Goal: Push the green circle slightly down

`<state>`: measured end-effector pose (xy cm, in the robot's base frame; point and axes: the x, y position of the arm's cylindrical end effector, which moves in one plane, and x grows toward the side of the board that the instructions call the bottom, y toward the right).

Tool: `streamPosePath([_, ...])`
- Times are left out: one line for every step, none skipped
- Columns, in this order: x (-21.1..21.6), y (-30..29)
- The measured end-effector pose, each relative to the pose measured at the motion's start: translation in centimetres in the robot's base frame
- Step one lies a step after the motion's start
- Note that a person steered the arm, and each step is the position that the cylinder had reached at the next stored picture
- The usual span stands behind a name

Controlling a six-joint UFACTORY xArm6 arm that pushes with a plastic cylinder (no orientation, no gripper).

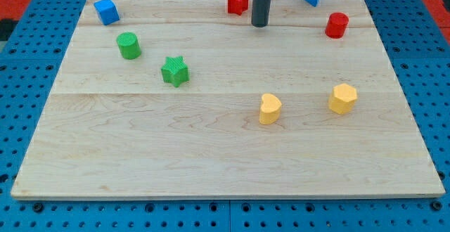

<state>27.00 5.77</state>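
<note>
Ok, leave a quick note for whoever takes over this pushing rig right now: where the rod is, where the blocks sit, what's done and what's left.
My tip sits near the view's top, just right of the red star block, touching nothing.
The green circle block stands far off at the view's left, up-left of the green star block.
Done: nothing visible; the circle appears untouched.
Left: bring the tip above the green circle, on its top side, then nudge it slightly toward the view's bottom, probably steering clear of the green star.
</note>
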Motion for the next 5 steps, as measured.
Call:
streamPosePath([0.3,-2.8])
streamPosePath([0.5,-7.0])
streamPosePath([0.7,-11.3])
streamPosePath([2.1,-15.3])
streamPosePath([3.7,-19.6])
